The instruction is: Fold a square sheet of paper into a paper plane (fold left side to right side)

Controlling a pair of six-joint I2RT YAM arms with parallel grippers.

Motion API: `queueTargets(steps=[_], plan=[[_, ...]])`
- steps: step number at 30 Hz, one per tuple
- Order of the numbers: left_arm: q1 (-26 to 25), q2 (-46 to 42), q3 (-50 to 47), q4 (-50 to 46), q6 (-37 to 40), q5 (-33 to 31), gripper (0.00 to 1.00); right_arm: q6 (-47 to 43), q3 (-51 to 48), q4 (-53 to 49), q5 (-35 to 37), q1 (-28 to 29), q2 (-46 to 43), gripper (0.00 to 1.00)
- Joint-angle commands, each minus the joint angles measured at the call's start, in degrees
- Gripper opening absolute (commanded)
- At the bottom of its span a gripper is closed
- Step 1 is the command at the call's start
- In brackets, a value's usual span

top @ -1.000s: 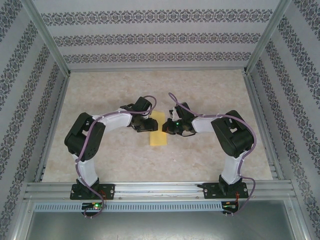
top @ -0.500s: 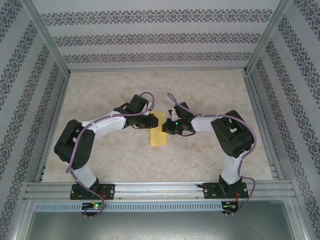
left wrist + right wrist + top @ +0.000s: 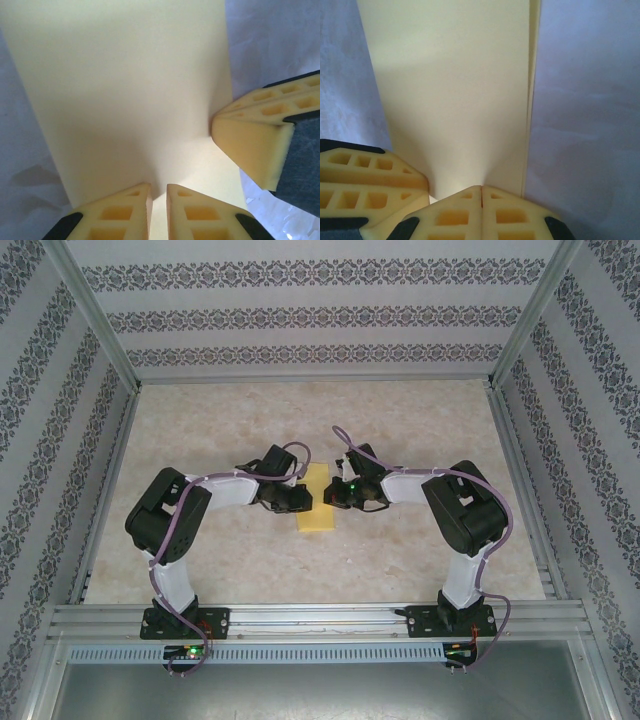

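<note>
The square sheet of paper [image 3: 320,510] lies mid-table as a narrow pale-yellow strip, folded over on itself. Two layered edges run along one long side of the paper [image 3: 450,85]. My left gripper [image 3: 303,498] rests its tips on the strip's left part. In the left wrist view its jaws [image 3: 159,192] stand almost together over the paper [image 3: 125,90], with a thin gap and nothing between them. My right gripper [image 3: 334,496] is shut and presses its tips [image 3: 481,192] on the strip's right part. The two grippers' fingers nearly meet. No paper plane shape shows.
The marbled tabletop [image 3: 420,420] stretches around the strip, walled by patterned panels. Metal rails [image 3: 300,618] run along the near edge by the arm bases. One right-hand finger [image 3: 245,145] shows close by in the left wrist view, and left-hand fingers [image 3: 370,175] show in the right wrist view.
My left gripper has closed from about half open to almost shut, and it has come down onto the strip's left part. The right arm and the paper have stayed put.
</note>
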Motion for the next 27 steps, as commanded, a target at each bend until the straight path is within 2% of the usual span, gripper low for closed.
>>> queueTargets(steps=[1, 8, 18, 27], plan=[[1.5, 0.5, -2.9, 2.9, -0.3, -1.4, 0.16, -2.1, -1.2, -9.9, 7.2, 0.4, 2.5, 0.00], [3.7, -1.0, -7.1, 4.6, -0.9, -1.3, 0.16, -2.6, -1.6, -10.8, 8.3, 0.4, 2.2, 0.00], [8.5, -7.7, -10.7, 3.2, 0.7, -0.1, 0.15, -2.7, -1.6, -10.0, 6.9, 0.2, 1.7, 0.00], [6.8, -10.3, -9.9, 9.4, -1.4, 7.7, 0.11, -2.5, -1.2, -9.3, 6.2, 0.4, 1.5, 0.00]])
